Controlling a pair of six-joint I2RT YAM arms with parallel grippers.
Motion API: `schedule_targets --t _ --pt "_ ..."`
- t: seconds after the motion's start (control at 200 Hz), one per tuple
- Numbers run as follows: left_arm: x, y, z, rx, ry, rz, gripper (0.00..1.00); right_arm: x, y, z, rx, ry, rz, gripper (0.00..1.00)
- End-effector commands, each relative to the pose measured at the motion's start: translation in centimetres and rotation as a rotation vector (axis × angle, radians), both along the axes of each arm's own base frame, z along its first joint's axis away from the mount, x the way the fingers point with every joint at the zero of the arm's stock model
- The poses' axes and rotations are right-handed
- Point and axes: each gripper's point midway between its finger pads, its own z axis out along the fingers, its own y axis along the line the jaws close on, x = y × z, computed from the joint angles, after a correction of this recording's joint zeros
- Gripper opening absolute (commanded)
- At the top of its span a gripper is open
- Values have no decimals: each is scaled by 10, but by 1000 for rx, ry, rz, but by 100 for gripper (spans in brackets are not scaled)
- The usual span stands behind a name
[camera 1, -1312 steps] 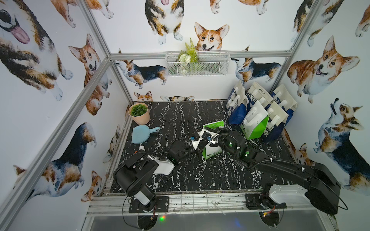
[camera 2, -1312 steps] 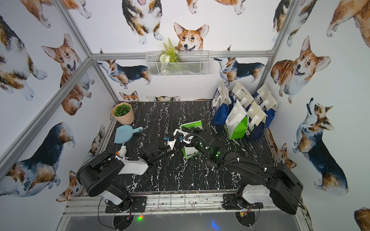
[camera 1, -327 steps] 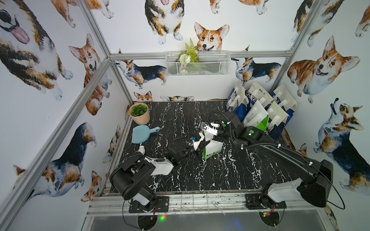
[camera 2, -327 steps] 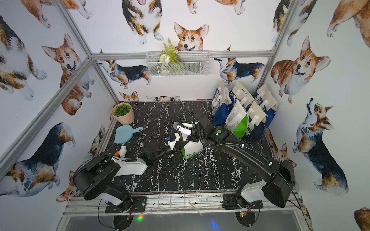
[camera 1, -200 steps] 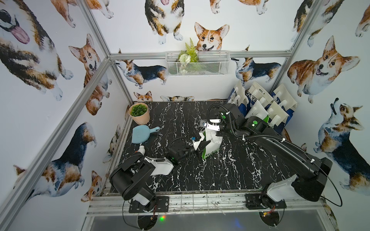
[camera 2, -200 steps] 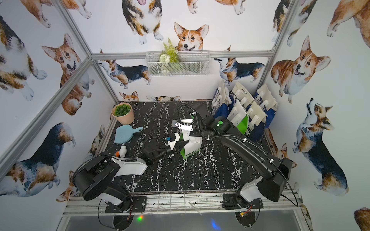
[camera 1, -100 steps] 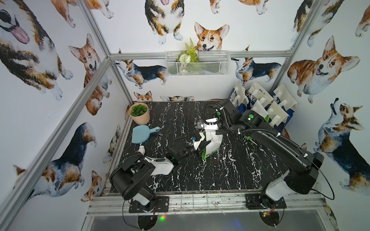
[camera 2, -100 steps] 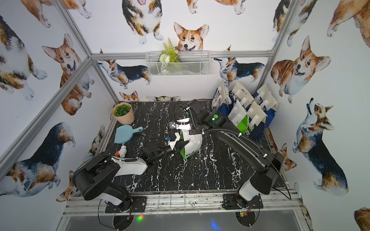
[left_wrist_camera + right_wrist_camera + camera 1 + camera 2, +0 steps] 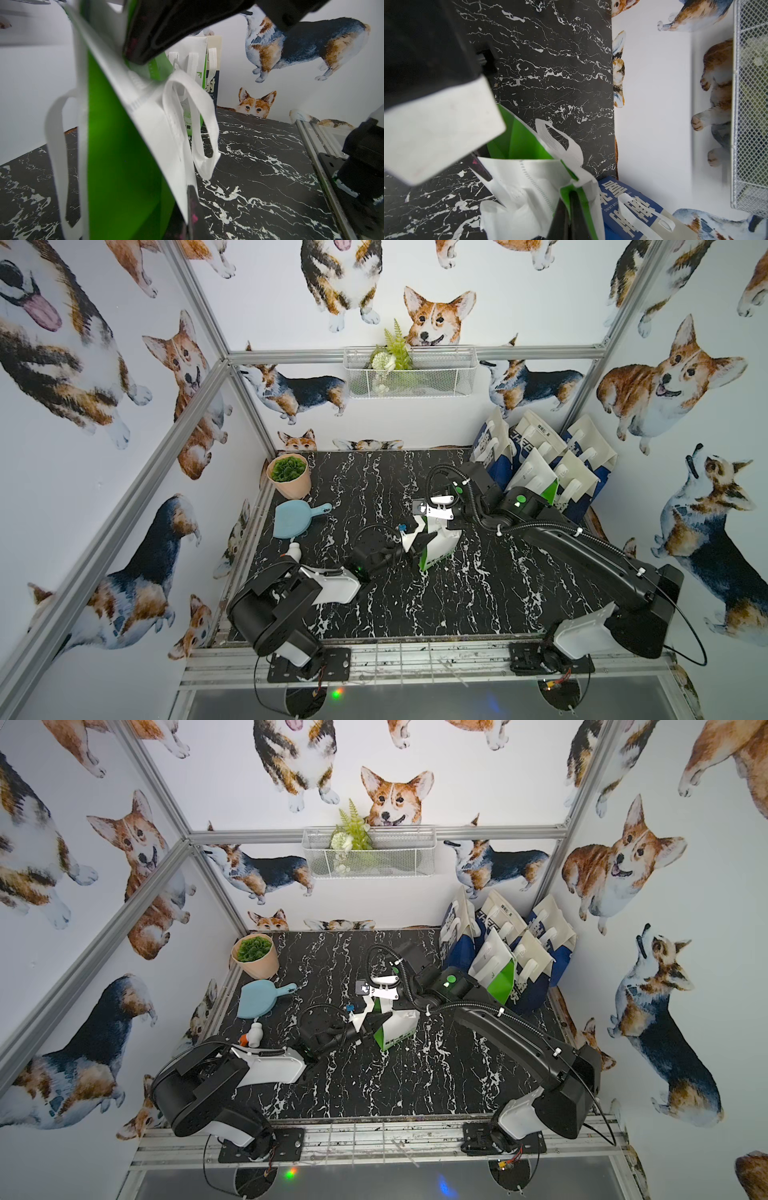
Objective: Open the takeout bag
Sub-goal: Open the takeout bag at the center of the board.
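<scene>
Takeout bag (image 9: 439,546), green-and-white, upright near centre of counter (image 9: 457,597). Mouth parted; green lining visible between panels in right wrist view. Left tool (image 9: 417,541) clenched on bag panel facing left arm. Right tool (image 9: 444,526) clenched on opposite rim, reaching down from above. White handle loops (image 9: 193,124) hang slack. Spare bags (image 9: 540,456) stacked in back right corner; plant pot (image 9: 289,475) back left.

blue bag (image 9: 612,195) printed "your liking", large chinese characters

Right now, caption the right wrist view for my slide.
Right fingers shut on the rim of the green-and-white fabric takeout bag, above black marble tabletop.
</scene>
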Motion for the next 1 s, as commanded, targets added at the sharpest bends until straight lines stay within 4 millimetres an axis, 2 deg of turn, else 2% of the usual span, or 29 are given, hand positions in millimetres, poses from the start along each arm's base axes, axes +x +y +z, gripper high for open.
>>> schedule_targets --t 0.0,0.39,0.591,0.746,0.851,0.991 --pt "-7 -3 -3 12 -1 -38 0 2 -3 -8 18 20 -41 8" --pt "-6 -3 -2 10 1 -36 0 12 -12 -13 23 -10 -99 19" --pt "-6 -3 -2 9 1 -36 0 16 -8 -10 51 -17 -106 23" --pt "-6 -3 -2 9 0 -37 0 8 0 -3 108 1 -73 24" --pt "-6 -3 -2 10 2 -37 0 8 2 0 130 -9 -64 27" --pt "-6 -3 -2 10 1 -37 0 7 6 1 152 -8 -54 28"
